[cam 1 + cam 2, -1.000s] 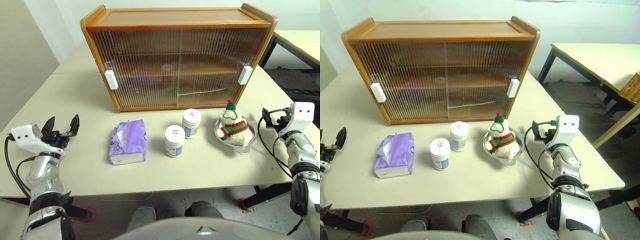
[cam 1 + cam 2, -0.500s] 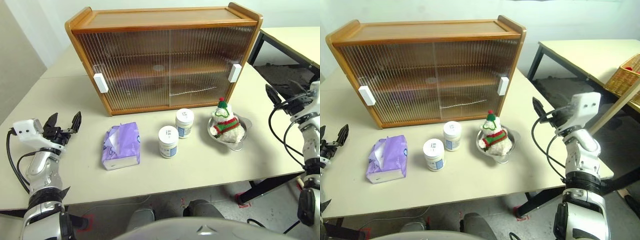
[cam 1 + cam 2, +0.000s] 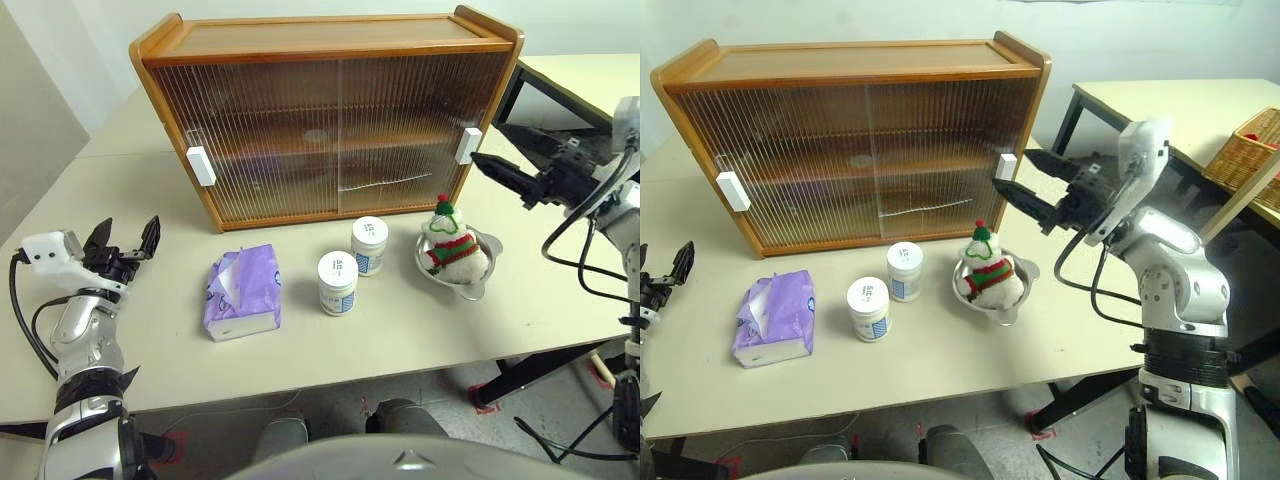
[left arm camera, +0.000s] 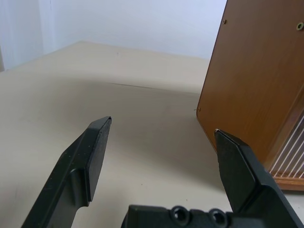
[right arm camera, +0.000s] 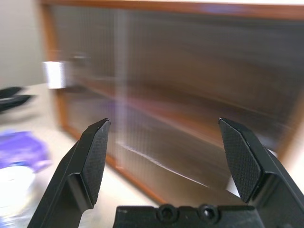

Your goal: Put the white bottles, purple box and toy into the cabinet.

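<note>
The wooden cabinet [image 3: 330,120] stands at the back of the table with both ribbed sliding doors shut. In front of it lie the purple box [image 3: 243,290], two white bottles [image 3: 337,283] [image 3: 369,245] and the toy [image 3: 452,245], which sits in a metal bowl [image 3: 488,275]. My right gripper [image 3: 486,140] hovers open beside the cabinet's right white handle [image 3: 467,146], pointing at the cabinet front, with nothing between its fingers. My left gripper [image 3: 125,240] stands open and empty over the table at the far left, near the cabinet's left end [image 4: 256,76].
The cabinet's left white handle [image 3: 200,165] is on the left door. A second table [image 3: 1180,110] with a wicker basket [image 3: 1255,150] stands off to the right, across a gap. The table's front edge runs in front of the objects' near side.
My right arm has risen from beside the bowl and swung left, so its open gripper now points at the cabinet's right handle. The left arm has stayed put.
</note>
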